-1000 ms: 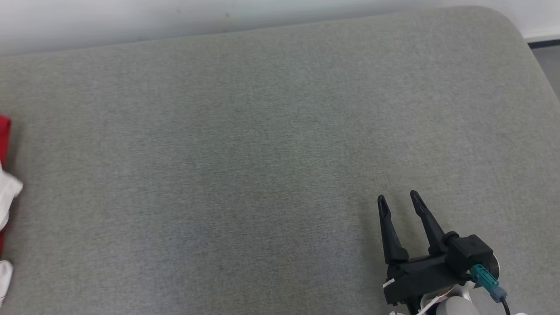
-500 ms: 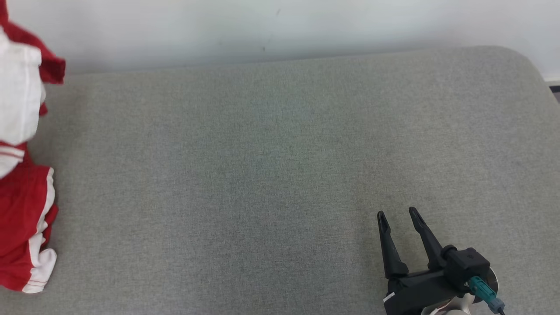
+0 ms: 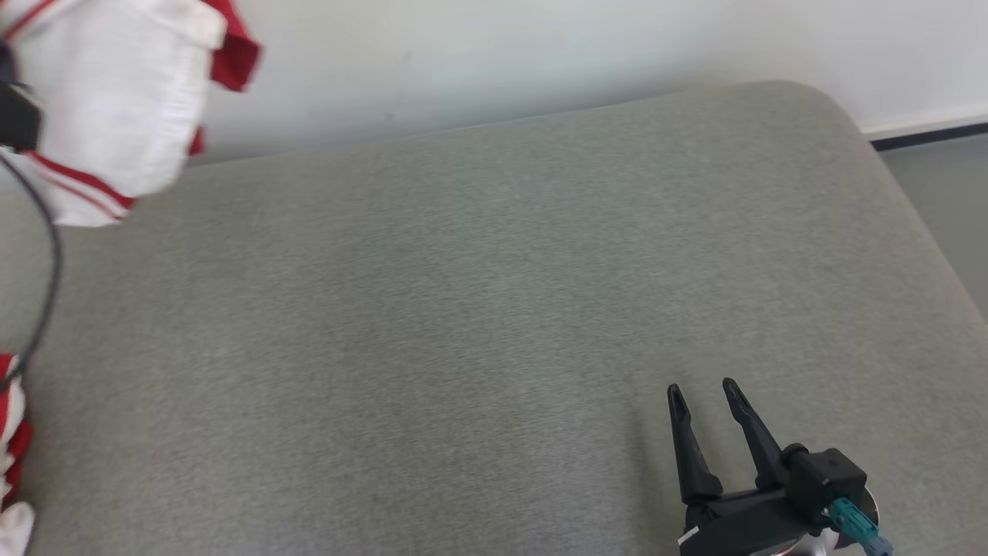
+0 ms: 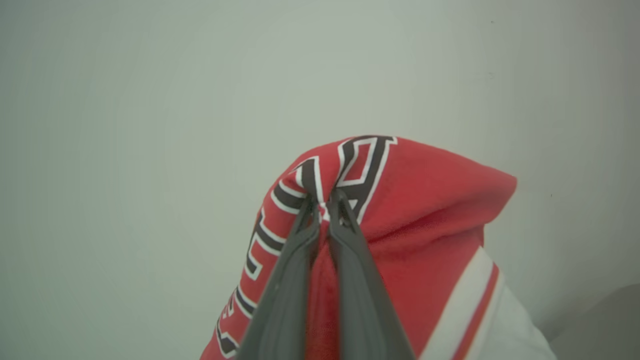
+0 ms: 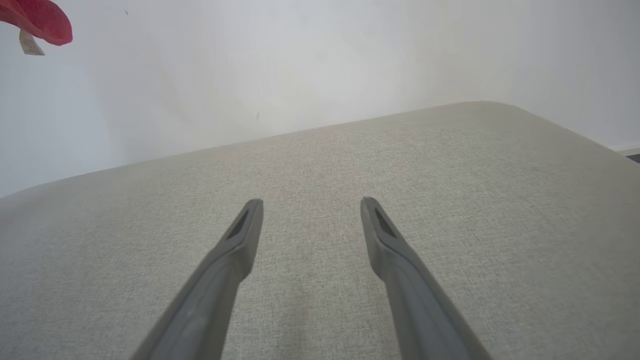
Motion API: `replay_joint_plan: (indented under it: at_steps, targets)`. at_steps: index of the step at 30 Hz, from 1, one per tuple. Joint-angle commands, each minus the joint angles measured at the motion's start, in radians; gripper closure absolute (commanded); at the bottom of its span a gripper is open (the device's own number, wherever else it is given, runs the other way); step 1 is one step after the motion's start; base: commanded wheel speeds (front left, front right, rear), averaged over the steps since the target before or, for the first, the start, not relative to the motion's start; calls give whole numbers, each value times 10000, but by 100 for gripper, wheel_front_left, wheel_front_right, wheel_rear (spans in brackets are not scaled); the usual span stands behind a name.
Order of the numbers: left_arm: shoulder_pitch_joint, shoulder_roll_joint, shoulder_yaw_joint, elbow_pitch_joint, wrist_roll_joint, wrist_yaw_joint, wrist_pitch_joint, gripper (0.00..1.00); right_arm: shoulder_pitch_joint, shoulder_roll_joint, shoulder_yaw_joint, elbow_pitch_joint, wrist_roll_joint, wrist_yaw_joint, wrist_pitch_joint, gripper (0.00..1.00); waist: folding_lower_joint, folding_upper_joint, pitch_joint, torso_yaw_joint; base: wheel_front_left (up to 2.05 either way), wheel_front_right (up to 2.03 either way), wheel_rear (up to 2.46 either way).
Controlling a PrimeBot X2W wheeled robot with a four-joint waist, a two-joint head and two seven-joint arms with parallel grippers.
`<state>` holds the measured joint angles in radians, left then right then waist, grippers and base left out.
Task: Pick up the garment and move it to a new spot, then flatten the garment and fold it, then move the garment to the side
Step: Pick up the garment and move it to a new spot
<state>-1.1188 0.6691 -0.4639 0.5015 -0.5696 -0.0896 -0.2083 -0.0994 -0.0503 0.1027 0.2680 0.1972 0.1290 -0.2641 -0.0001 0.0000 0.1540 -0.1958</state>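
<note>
Your left gripper (image 4: 325,200) was clamped tight on a fold of the red-and-white jersey (image 4: 425,210), its two dark fingers pinching the cloth right at the black-and-white lettering, with the pale wall (image 4: 150,125) behind. The garment hung free of the grey cushion (image 3: 494,309) at the far left of the scene, bunched high against the wall, its white panel and red trim (image 3: 116,100) facing the head camera and a black cable (image 3: 50,286) trailing down beside it.

A second earlier only a sliver of it showed low at the left edge; half a second earlier it had climbed into view. The head camera had shifted too, so part of that change was the view's. A red-and-white scrap (image 3: 11,432) showed at the near left edge; you could not tell whether it was the jersey's tail.

Your right gripper (image 3: 702,394) waited at the near right, low over the cushion, its jaws spread wide on nothing, as they had been a second before.

The pick-up looked done and the carry under way. The bare cushion ahead seemed the likely new spot; flattening and folding were still to come.
</note>
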Motion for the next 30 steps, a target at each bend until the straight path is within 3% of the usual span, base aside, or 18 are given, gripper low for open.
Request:
replay_joint_plan:
  at_steps: [1, 10, 19, 24, 30]
  targets:
    - [314, -239, -34, -429, -229, 108, 69, 100, 187, 3, -26, -26, 51, 34, -7, 0, 1, 0, -108, -662, 0, 0, 0]
    - [1166, -1110, -505, -2414, -402, 726, 401, 100, 223, 4, -143, -40, 171, 34, -5, 0, 1, 0, 33, -1363, 0, 0, 0]
    - [2885, -1905, -1023, -3623, -614, 1444, 155, 100, 208, 3, -89, 21, 241, 34, -6, 0, 1, 0, 209, -1350, 0, 0, 0]
    - [4153, -2147, -1265, -3382, -953, 1432, -44, 100, 97, 6, -30, 52, 180, 34, -5, 0, 1, 0, 300, -1232, 0, 0, 0]
    - [5313, -2413, -1725, -2246, -1046, 1123, -312, 100, 18, 4, -2, 114, 119, 34, -5, 0, 1, 0, 332, -1110, 0, 0, 0]
